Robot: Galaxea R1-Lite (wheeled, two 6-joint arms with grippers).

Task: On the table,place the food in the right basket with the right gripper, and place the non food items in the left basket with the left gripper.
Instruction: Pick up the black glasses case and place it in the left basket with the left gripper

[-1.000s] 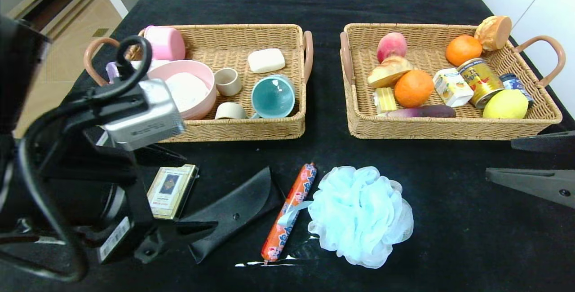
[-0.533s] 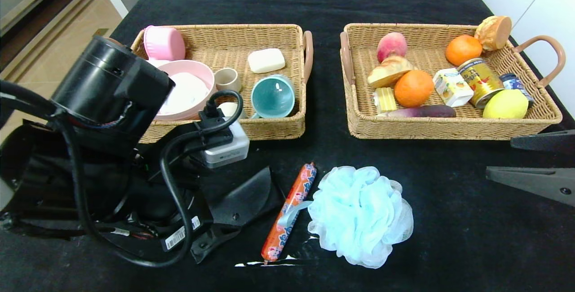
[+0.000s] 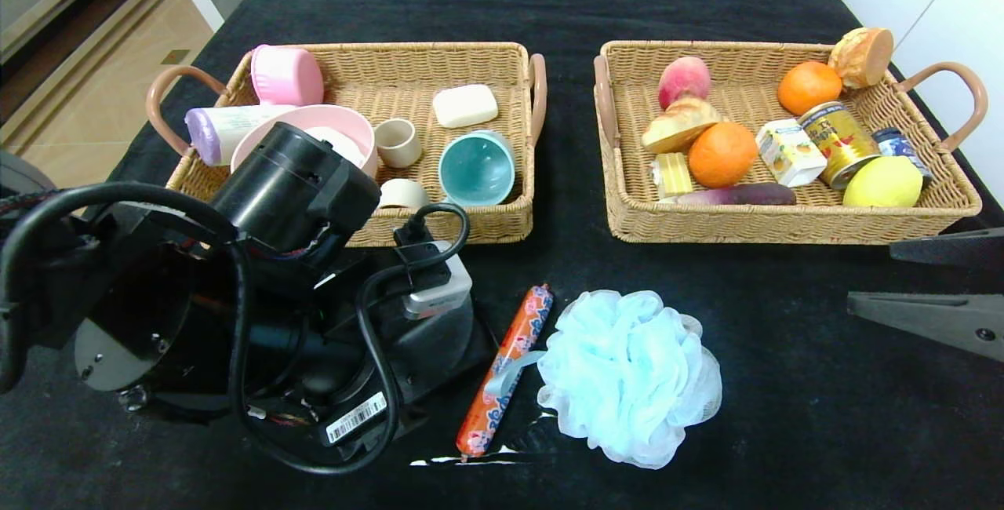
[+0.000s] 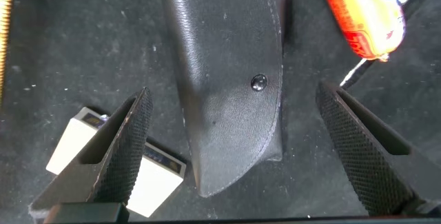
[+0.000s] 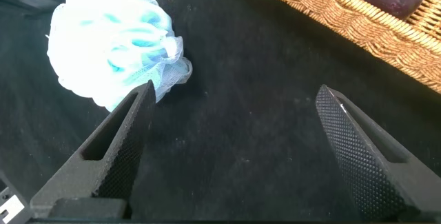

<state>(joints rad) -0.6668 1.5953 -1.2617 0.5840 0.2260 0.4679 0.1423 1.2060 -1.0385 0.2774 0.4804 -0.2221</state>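
My left gripper (image 4: pixel 233 96) is open, low over the black leather pouch (image 4: pixel 224 79), one finger on each side of it and not touching it. The gold-edged card box (image 4: pixel 67 148) lies beside the pouch, partly behind one finger. In the head view my left arm (image 3: pixel 298 196) hides both. The orange-red sausage stick (image 3: pixel 506 369) lies on the black table (image 3: pixel 784 384) against the light-blue pouf (image 3: pixel 631 377). The soap bar (image 3: pixel 465 105) is in the left basket (image 3: pixel 486 231). The white carton (image 3: pixel 788 151) is in the right basket (image 3: pixel 784 227). My right gripper (image 3: pixel 874 278) is open and empty at the right edge.
The left basket also holds cups, a pink bowl and a teal cup (image 3: pixel 476 170). The right basket holds oranges, bread, cans and a lemon (image 3: pixel 882 182). In the right wrist view the pouf (image 5: pixel 110 41) and the basket's wall (image 5: pixel 358 24) lie beyond the fingers.
My left arm has swung rightward and down over the card box and the pouch, which it now hides in the head view. The right gripper and all objects have stayed put.
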